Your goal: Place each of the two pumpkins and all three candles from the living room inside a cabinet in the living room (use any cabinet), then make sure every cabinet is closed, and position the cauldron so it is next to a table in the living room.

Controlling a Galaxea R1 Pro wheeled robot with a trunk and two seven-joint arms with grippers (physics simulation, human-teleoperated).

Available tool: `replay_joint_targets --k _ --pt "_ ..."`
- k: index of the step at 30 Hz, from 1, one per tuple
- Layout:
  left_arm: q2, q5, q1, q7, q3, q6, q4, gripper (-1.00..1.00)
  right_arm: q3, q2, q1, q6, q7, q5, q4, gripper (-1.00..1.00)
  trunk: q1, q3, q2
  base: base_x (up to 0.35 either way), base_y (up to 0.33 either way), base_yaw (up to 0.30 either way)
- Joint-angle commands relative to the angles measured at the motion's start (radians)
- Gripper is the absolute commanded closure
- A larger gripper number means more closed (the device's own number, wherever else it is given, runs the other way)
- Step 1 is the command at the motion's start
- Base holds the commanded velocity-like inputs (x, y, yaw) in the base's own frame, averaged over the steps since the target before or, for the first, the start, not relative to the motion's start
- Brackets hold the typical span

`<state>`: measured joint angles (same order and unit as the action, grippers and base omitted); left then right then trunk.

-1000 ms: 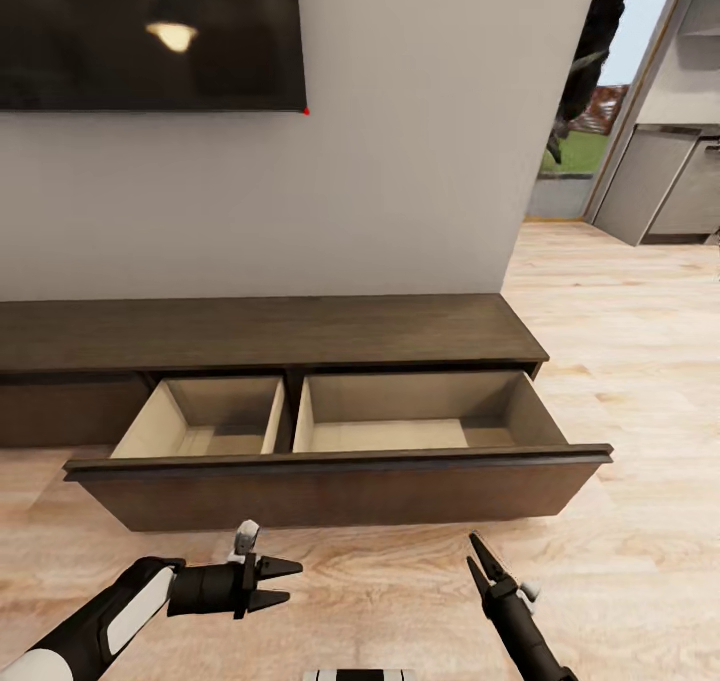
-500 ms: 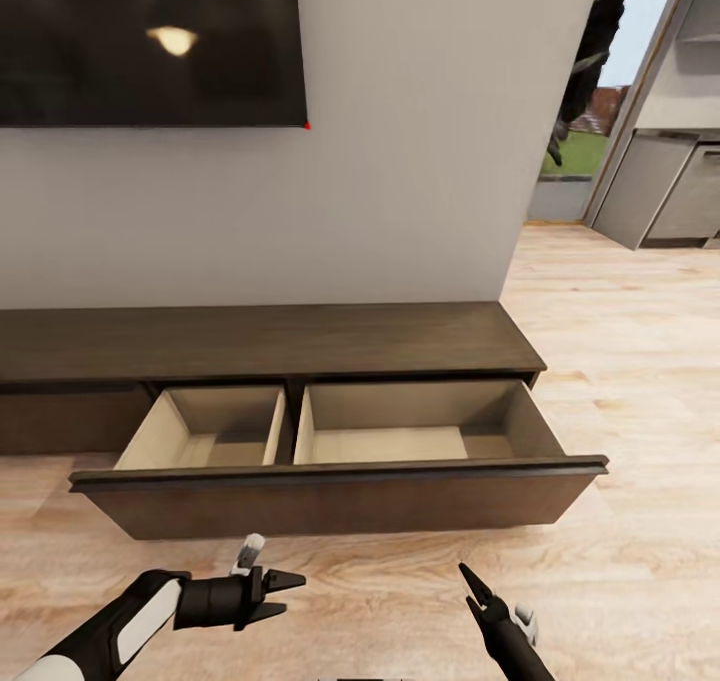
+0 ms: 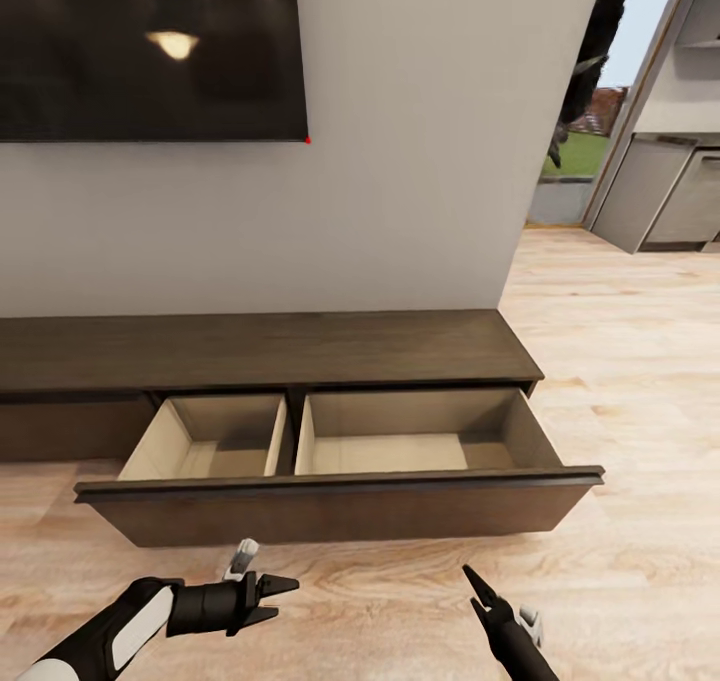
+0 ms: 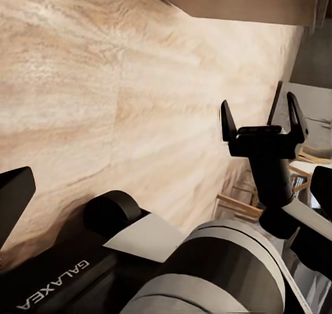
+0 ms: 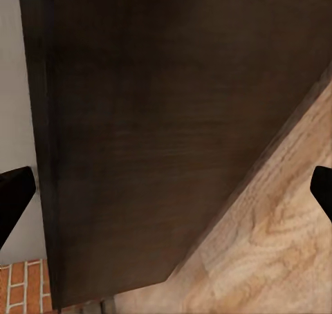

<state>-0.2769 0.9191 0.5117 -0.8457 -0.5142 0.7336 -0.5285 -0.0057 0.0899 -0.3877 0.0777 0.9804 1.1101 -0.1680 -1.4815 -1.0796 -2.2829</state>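
**Drawer open ahead of both grippers**

Your left gripper (image 3: 285,594) hangs over the wood floor (image 3: 640,381), fingers parted, holding nothing. Your right gripper (image 3: 472,579) is beside it, fingers spread too (clearer from the left wrist). Just beyond both, the cabinet (image 3: 260,346) has its wide drawer (image 3: 340,509) pulled out, both pale compartments bare.

Both claws, left (image 3: 285,598) and right (image 3: 470,581), lower in head view, camera retreating.
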Motion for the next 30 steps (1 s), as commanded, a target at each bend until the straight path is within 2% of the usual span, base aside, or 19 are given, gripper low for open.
replay_joint_targets --k 1,16,22,30 --pt "-0.001 0.008 0.001 0.000 -0.005 0.006 0.003 -1.00 0.000 0.000 0.000 0.008 0.003 0.005 0.000 -1.00 0.004 0.002 0.007 0.000 0.000 0.000" --pt "0.003 0.006 0.001 -0.006 -0.006 0.006 0.013 -1.00 0.001 0.001 0.000 -0.001 0.000 0.006 -0.001 -1.00 0.062 0.049 0.112 0.000 0.000 0.000" --pt "0.002 0.006 0.001 -0.007 -0.006 0.006 0.015 -1.00 0.000 -0.002 0.000 -0.003 -0.001 -0.028 0.000 -1.00 0.085 0.068 0.154 0.000 0.000 0.000" --pt "0.002 0.007 0.001 -0.007 -0.005 0.006 0.015 -1.00 0.001 -0.002 0.000 -0.002 -0.010 -0.037 -0.001 -1.00 0.115 0.093 0.210 0.000 0.000 0.000"
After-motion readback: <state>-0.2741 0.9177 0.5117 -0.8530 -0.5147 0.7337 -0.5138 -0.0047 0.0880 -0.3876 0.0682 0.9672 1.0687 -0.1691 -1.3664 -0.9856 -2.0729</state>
